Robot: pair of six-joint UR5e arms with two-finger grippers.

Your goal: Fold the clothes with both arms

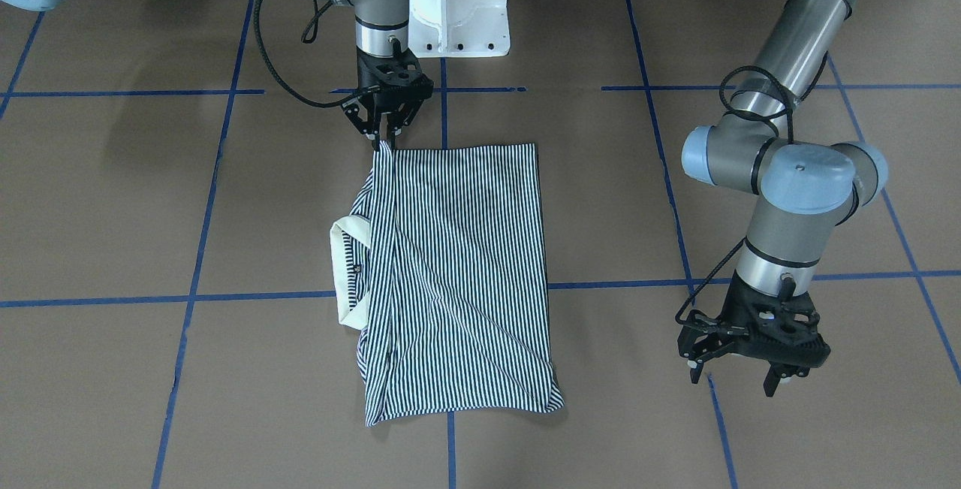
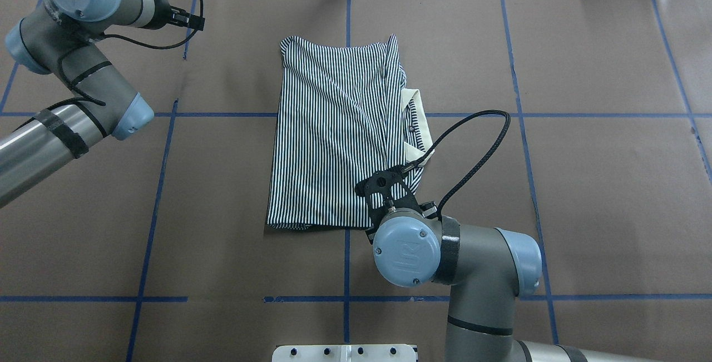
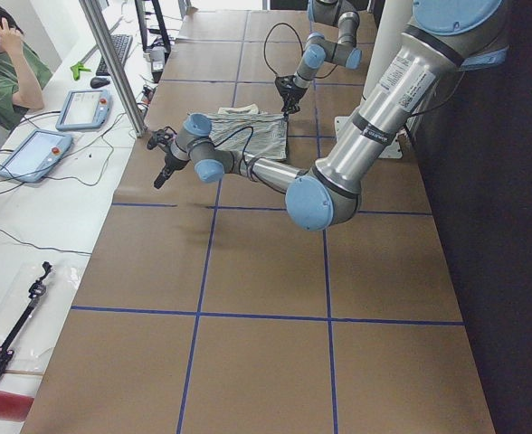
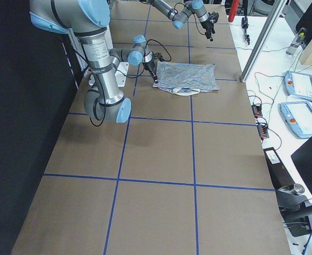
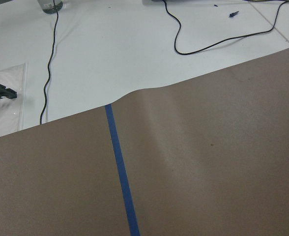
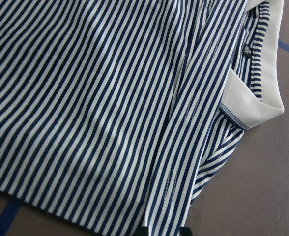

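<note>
Shirt (image 2: pixel 334 139) lies flat on the desk (image 2: pixel 584 184), pretty much dead centre, with its long way running from the robot's side to the far side. The collar (image 1: pixel 339 271) pokes out along its edge on the robot's right. The right tool (image 1: pixel 384 134) is right at the shirt's near right corner, touching the cloth, and the pedestal base (image 1: pixel 458 16) is just behind it. The left tool (image 1: pixel 739 369) hangs way off on the robot's left, towards the desk's far side and well apart from the shirt.
</note>
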